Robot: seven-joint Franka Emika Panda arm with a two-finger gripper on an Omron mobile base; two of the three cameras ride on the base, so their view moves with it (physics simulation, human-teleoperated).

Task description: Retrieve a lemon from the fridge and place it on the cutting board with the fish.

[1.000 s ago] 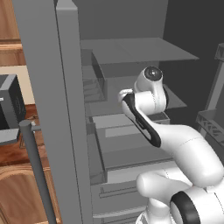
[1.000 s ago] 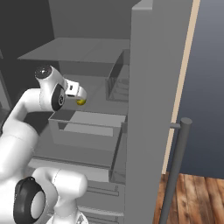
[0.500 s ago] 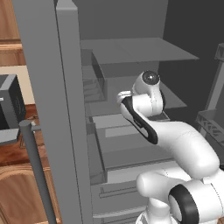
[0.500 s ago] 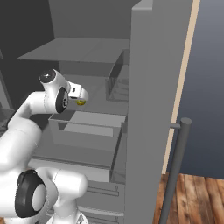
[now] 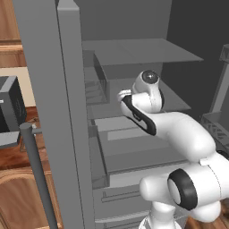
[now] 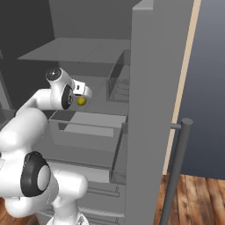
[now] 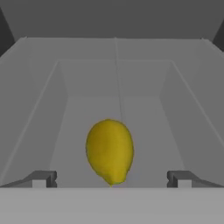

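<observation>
Wood-plank floor (image 6: 197, 197), dark blue wall (image 6: 208, 88), brown wooden cabinets (image 5: 10, 27).

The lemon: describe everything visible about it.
The lemon is a small, smooth, bright-yellow fruit, egg-shaped with a pointed tip toward the camera. It lies on the grey floor of a fridge compartment. The open end effector has a fingertip on either side of it; neither touches it.

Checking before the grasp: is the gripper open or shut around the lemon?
Open. In the hand view the gripper has its two fingertips standing far apart, with the lemon lying between and ahead of them, neither touching it.
</observation>
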